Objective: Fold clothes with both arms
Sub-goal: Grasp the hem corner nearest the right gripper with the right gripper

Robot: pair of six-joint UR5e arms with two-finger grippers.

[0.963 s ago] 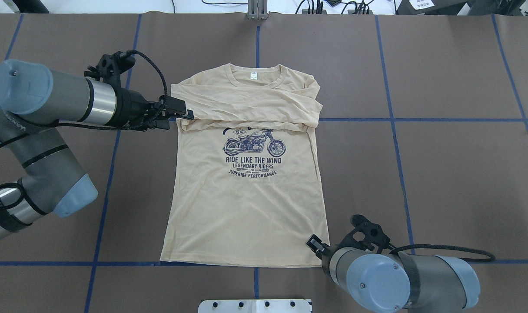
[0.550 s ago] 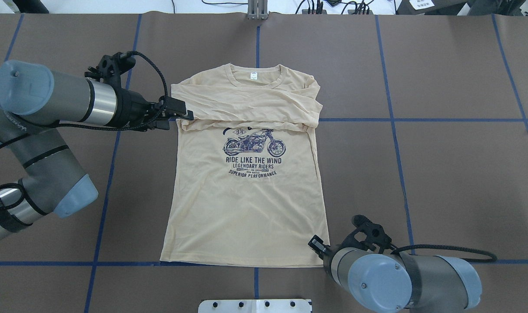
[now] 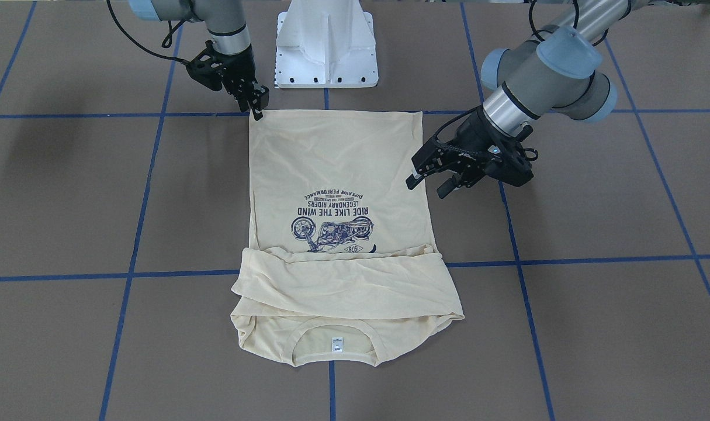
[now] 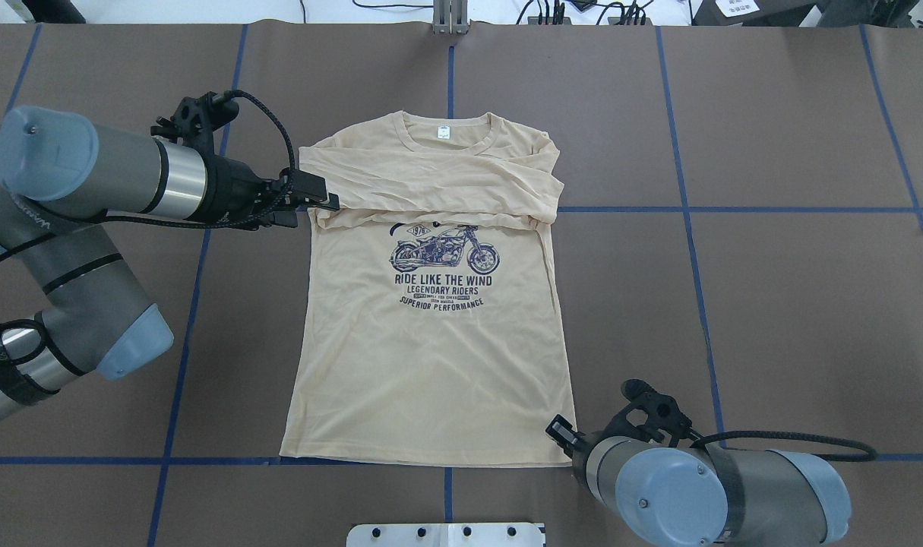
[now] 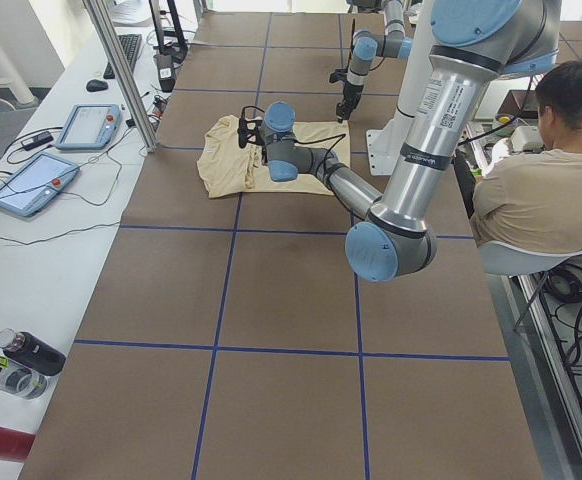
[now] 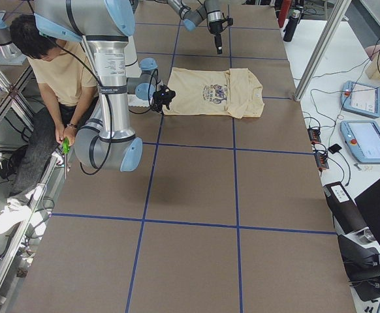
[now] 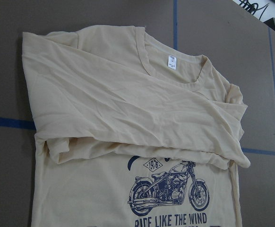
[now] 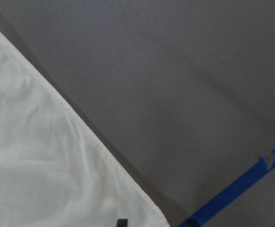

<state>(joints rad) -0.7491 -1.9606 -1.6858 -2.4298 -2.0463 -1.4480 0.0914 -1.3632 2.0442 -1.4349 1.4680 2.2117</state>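
Right end effector (image 4: 560,431) crept rightward — T-shirt (image 4: 431,357) lengthwise, neckline (image 4: 444,123) pointing away.

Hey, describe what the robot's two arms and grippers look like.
Both the left arm and right arm are grey metal tubes with light blue joint caps and a shiny silver wrist band. The left gripper and right gripper are black, two-fingered. A black braided cable loops to each wrist.
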